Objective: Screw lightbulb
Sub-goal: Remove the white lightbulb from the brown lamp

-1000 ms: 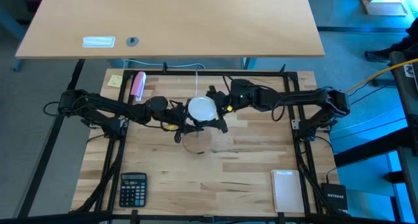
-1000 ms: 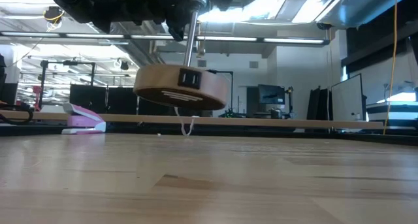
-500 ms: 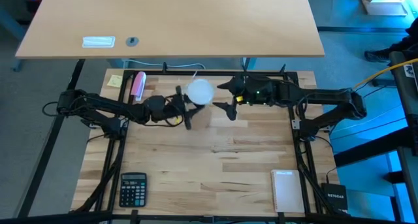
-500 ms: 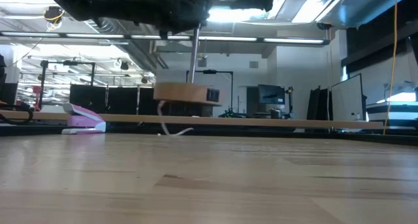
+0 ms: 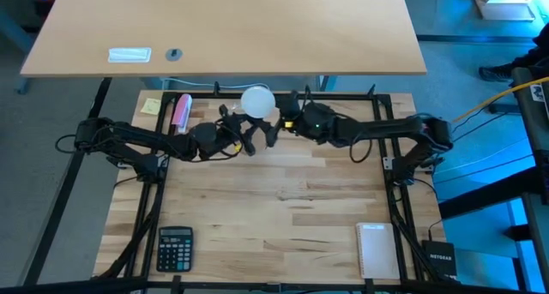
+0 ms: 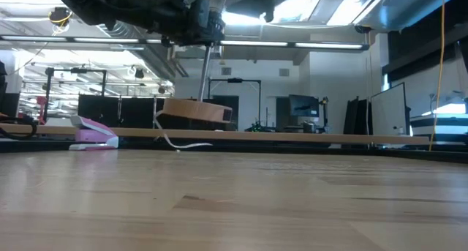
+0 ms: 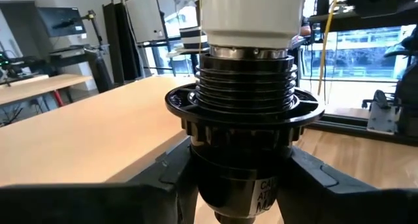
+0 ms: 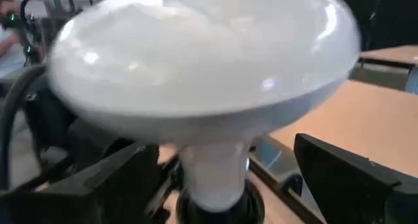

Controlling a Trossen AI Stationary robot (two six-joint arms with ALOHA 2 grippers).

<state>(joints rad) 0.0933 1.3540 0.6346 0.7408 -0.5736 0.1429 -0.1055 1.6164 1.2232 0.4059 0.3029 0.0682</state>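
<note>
The white lightbulb (image 5: 258, 101) sits with its threaded base in a black socket (image 7: 243, 129). The socket tops a thin metal rod (image 6: 206, 72) that ends in a round wooden disc (image 6: 196, 108). This lamp hangs tilted above the table's far middle, and its white cord (image 6: 179, 143) trails down. My left gripper (image 5: 240, 129) is shut on the socket. My right gripper (image 5: 276, 121) is open. Its fingers (image 8: 339, 178) stand wide on either side of the bulb's neck (image 8: 215, 175), touching nothing. My left gripper pinches the black socket's lower body (image 7: 215, 175), below its ribbed collar, between its two fingers. The fingers reach in level from the table's left. The lamp is lifted clear of the table, its rod and wooden disc hanging tilted below the fingers and the bulb on top.
A pink stapler (image 5: 181, 111) and a yellow note (image 5: 151, 105) lie at the far left. A calculator (image 5: 175, 247) is at the near left and a white pad (image 5: 376, 249) at the near right. A second table (image 5: 223, 28) stands beyond the far edge.
My left gripper has turned and swung the lamp toward the table's far edge; bulb and disc have gone with it, staying clear of the table. My right gripper drew back from the bulb toward the table's right, then came back beside it.
</note>
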